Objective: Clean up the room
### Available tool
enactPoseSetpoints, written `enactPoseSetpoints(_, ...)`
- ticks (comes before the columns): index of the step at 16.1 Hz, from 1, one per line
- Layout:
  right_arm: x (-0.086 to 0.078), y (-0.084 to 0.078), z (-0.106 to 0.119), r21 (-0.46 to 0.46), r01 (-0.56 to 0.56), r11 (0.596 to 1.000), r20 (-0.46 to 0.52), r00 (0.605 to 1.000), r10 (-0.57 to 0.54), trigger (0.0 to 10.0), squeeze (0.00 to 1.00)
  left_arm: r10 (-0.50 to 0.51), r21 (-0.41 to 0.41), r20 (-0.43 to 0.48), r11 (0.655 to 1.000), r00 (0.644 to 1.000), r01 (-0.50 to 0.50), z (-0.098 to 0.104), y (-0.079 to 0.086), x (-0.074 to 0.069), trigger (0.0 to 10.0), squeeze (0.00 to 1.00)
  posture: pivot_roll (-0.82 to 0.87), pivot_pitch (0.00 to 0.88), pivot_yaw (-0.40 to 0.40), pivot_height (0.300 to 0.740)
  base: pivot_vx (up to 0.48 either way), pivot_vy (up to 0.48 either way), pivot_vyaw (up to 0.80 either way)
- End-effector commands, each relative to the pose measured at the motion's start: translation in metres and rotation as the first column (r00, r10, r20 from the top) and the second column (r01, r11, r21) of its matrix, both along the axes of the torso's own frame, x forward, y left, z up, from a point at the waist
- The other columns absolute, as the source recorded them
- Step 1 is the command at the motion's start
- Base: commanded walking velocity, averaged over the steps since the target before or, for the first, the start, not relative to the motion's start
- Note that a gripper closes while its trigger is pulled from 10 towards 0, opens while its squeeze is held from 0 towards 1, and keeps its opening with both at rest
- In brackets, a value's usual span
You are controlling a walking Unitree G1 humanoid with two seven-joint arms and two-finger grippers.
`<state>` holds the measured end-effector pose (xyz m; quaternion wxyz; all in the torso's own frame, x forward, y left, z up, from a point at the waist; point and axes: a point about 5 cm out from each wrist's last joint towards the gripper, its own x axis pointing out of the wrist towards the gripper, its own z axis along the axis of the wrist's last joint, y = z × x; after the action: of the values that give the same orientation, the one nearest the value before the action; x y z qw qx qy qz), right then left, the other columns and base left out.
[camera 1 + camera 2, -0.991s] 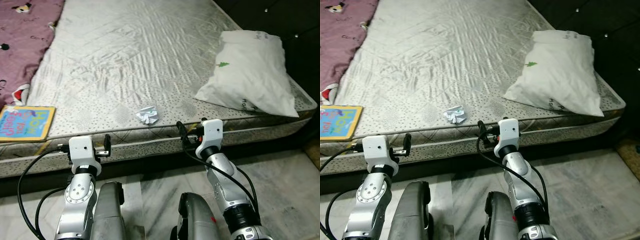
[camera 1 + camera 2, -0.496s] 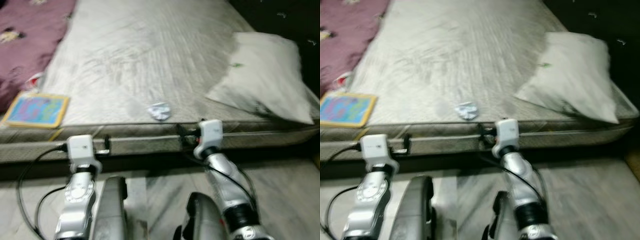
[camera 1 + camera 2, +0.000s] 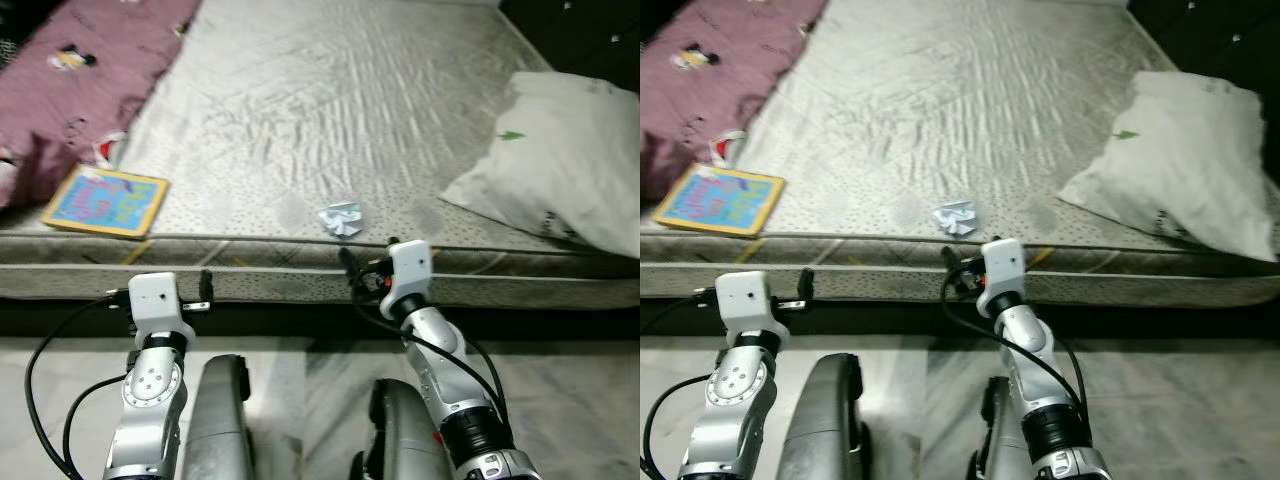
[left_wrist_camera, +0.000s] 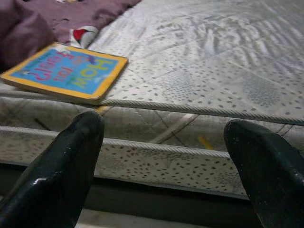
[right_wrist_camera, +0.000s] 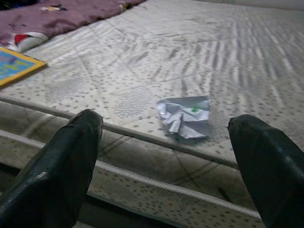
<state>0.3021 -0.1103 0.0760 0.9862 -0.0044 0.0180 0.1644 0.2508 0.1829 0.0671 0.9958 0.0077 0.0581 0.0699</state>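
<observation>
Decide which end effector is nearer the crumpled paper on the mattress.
Right. The right end effector sits just below the crumpled paper, at the mattress edge; the left end effector is off to its left, nearer the book.

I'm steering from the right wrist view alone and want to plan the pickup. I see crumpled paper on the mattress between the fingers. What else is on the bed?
Observer: A white pillow lies on the mattress to the robot's right of the crumpled paper.
Operator: And that blue thing at my edge?
Observer: It is a children's book, lying flat near the mattress edge on the robot's left, beside a purple blanket.
Operator: Where is the other arm?
Observer: The left gripper is open and held level in front of the mattress side, nearest the book; the right gripper is open too, just short of the paper.
</observation>
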Motion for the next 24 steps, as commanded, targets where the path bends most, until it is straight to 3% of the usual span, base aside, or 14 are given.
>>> enactPoseSetpoints(1,0.0000,-0.0079,-0.0010,-0.006,0.022,1.000,-0.002,1.000,-0.022,10.0,0.00,-0.018,-0.009,-0.006,1.000,1.000,0.018,-0.0007,-0.0052,-0.0004,10.0,0.00,0.07,0.090,-0.067,0.577,0.000,0.000,0.00)
enactPoseSetpoints(14,0.0005,-0.0081,-0.0015,-0.006,0.029,1.000,-0.010,1.000,-0.030,10.0,0.00,-0.039,-0.013,-0.002,0.999,0.999,0.039,0.0006,-0.0069,-0.0006,10.0,0.00,0.07,0.107,-0.066,0.577,0.000,0.000,0.00)
enactPoseSetpoints(24,0.0029,-0.0080,-0.0012,-0.006,0.034,0.999,-0.010,0.999,-0.034,10.0,0.00,-0.045,-0.009,0.003,0.999,0.999,0.046,0.0017,-0.0072,0.0021,10.0,0.00,0.07,0.097,-0.062,0.577,0.359,0.000,0.00)
